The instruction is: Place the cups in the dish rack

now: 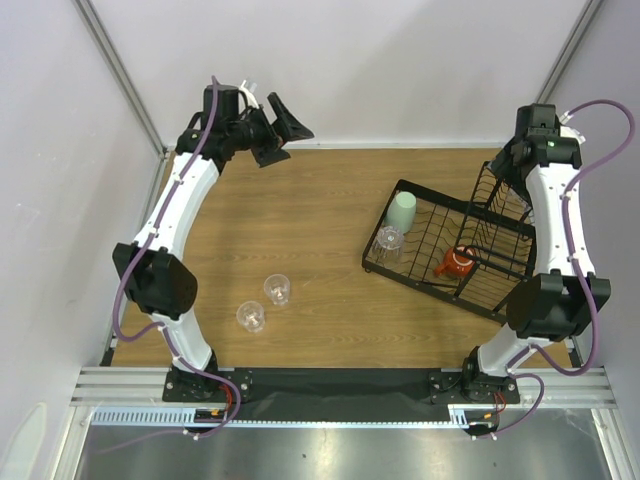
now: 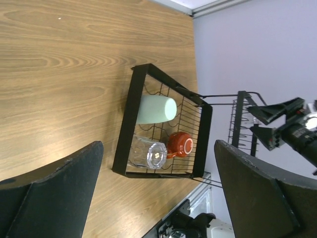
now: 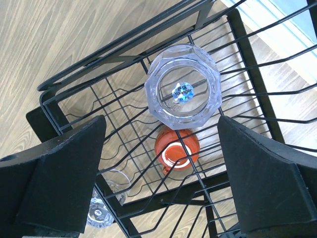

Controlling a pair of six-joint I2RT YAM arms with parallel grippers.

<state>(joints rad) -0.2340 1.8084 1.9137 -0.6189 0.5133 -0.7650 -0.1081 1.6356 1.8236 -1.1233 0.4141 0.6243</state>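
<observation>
The black wire dish rack [image 1: 420,262] stands on the right of the table. In its tray lie a mint-green cup [image 1: 402,210], a clear tumbler [image 1: 388,241] and an orange-red mug [image 1: 455,263]. Two more clear tumblers [image 1: 276,289] [image 1: 250,316] stand on the table left of centre. My right gripper [image 3: 161,129] is open and empty above the rack's taller basket, where another clear tumbler [image 3: 182,87] sits bottom up on the wires, with the mug [image 3: 177,147] below it. My left gripper [image 1: 285,125] is open and empty, raised towards the back and looking across at the rack [image 2: 124,134].
The rack's tall wire basket [image 1: 497,215] rises under the right wrist. Grey walls close off the back and both sides. A black strip and a metal rail run along the near edge by the arm bases.
</observation>
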